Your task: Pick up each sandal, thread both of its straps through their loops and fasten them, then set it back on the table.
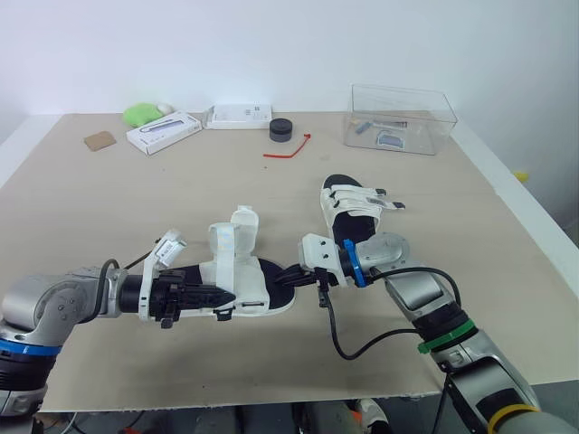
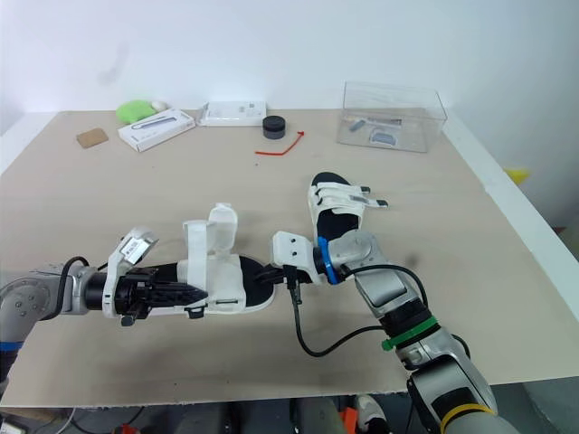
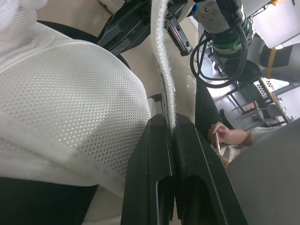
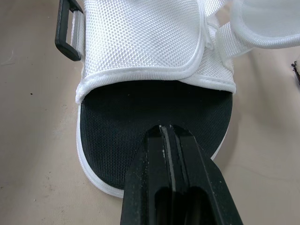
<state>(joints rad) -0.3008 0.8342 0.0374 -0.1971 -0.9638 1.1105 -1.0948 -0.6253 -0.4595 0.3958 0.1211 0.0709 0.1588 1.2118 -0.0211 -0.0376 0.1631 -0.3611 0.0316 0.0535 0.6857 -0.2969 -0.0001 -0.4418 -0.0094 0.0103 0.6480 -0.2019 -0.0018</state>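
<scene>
On the table [image 1: 99, 208], toward its front, the sandal [image 1: 246, 282] lies between my two low, inward-reaching arms. My left claw [image 1: 224, 297] pinches its white strap [image 3: 161, 61]. My right claw [image 1: 288, 276], fingers pressed together, sits at the toe.

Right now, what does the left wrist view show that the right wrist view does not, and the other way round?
Left wrist view, not the right wrist one: the left claw shut on a white strap, the green band on the right arm, and a person's hand in the background. Right wrist view, not the left one: the sandal's rounded toe rim. Both: the white mesh upper, the beige table, and the right claw, shut over the black insole.
</scene>
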